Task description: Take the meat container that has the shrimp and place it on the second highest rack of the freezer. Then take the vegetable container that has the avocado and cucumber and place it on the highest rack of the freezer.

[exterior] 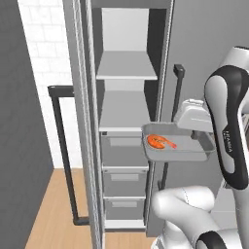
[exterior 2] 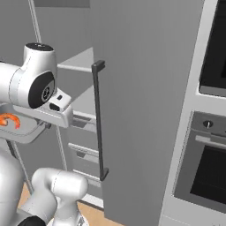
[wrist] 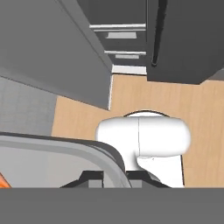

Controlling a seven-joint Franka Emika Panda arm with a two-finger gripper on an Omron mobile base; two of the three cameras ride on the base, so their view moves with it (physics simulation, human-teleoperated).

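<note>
Pinched on the near rim of the grey tray (exterior: 177, 151), the gripper (exterior: 206, 138) holds it level in the air with the orange shrimp (exterior: 159, 141) inside, just outside the open freezer (exterior: 127, 97), level with its second shelf (exterior: 124, 113).

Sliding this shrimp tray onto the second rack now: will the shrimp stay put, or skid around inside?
The shrimp looks small and loose on the smooth floor of the grey tray, so it may well skid if the tray tilts or stops short. The raised rim should probably keep it in. The gripper seems to clamp one edge only, so the far end could dip.
</note>
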